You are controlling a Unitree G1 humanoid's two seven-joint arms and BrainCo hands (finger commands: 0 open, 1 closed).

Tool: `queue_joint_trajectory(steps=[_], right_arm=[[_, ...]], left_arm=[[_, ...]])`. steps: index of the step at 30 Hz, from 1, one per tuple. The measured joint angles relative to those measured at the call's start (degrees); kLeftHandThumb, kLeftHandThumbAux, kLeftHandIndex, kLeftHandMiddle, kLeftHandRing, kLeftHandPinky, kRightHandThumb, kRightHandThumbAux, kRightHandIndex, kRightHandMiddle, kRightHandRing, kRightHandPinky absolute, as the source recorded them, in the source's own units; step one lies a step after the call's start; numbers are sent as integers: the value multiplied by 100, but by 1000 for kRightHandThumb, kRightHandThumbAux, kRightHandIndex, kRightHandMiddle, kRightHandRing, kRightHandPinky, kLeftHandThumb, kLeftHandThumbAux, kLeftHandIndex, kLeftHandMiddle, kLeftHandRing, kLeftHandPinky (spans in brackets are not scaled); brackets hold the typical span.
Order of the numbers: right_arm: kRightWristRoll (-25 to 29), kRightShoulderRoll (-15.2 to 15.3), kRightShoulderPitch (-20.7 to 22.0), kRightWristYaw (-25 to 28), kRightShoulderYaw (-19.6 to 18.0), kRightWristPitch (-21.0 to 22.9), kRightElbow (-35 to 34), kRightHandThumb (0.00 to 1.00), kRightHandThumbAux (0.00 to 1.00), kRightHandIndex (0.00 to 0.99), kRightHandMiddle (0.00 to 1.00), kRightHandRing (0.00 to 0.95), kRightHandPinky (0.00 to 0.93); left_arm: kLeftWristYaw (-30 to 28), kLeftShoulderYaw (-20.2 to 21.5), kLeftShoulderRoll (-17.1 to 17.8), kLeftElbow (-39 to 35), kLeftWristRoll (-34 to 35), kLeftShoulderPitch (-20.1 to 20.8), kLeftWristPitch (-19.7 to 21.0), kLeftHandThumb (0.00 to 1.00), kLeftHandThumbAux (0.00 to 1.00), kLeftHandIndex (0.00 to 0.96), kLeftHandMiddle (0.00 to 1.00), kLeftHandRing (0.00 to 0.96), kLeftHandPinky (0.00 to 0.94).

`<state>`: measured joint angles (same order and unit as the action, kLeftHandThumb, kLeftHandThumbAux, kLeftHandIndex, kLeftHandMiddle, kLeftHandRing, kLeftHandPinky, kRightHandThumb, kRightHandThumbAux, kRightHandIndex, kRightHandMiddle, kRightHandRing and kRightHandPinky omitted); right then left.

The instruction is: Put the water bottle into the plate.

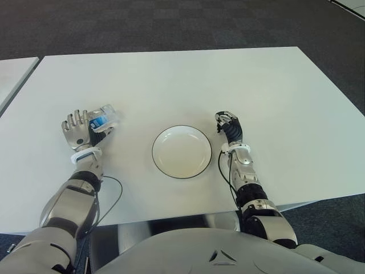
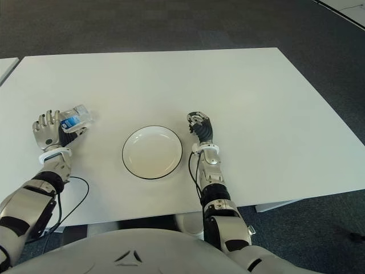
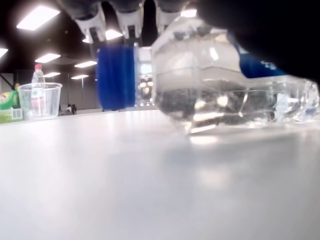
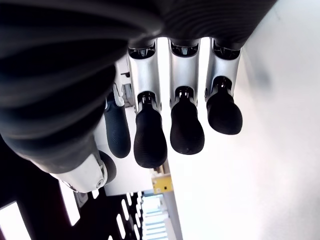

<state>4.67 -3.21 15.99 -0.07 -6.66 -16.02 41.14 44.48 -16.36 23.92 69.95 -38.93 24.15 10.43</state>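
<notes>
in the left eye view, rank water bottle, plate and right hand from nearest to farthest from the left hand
1. water bottle: lying on the table, against the left hand, on its plate-facing side.
2. plate: at the table's middle, to the robot's right of the left hand.
3. right hand: beyond the plate, on its far side.

This looks like an office or lab room: a plain white tabletop [image 1: 171,80] stands on dark grey carpet tiles [image 1: 142,25], with a second white table [image 1: 14,71] just beside it. Rows of rectangular ceiling lights [image 3: 35,17] show overhead, and a clear plastic cup [image 3: 40,100] sits far off.
</notes>
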Motion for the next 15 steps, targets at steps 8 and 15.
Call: queue_joint_trajectory(steps=[8, 15], right_arm=[[4, 1, 0, 25, 3, -1, -1, 703, 729, 438, 754, 736, 744], [3, 3, 2, 48, 7, -1, 11, 703, 729, 438, 755, 737, 744]], left_arm=[[-192, 29, 49, -183, 267, -8, -264, 792, 589, 382, 473, 523, 524], [-242, 36, 127, -182, 465, -49, -640, 837, 662, 393, 529, 636, 600]])
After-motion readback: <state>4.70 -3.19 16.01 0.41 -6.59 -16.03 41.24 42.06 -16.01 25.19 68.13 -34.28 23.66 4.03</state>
